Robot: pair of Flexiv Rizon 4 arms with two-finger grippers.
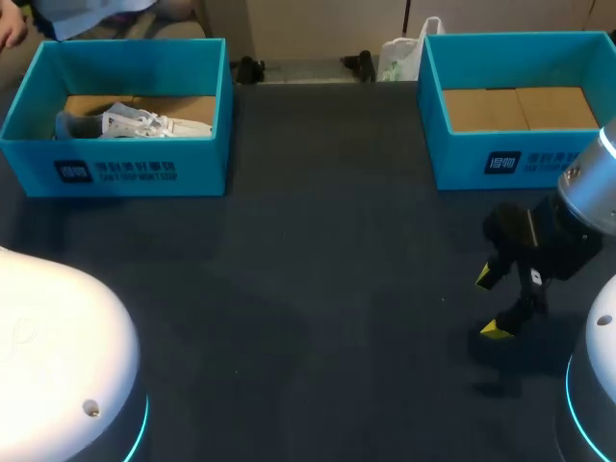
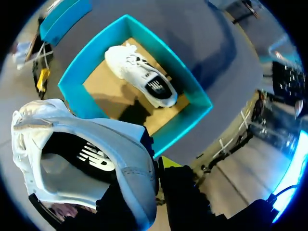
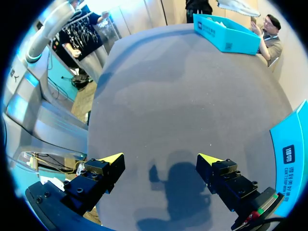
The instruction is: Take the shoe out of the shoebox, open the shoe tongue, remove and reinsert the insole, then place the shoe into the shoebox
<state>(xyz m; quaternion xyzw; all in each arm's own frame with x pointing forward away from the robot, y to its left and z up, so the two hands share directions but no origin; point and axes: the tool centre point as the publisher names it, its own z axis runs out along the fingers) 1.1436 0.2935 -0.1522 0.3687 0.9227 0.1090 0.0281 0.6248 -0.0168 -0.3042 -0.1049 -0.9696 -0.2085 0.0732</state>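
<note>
Tabletop dark grey, shoe held above shoebox

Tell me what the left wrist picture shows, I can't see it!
The left gripper holds a white shoe up close, above an open blue shoebox. A second white shoe lies inside it on the brown floor.

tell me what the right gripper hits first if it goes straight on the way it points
Most likely the bare table top: the right gripper is open, nothing lies between its fingers, and only dark surface shows ahead. The teal shoebox stands off to its side, out of that line.
</note>
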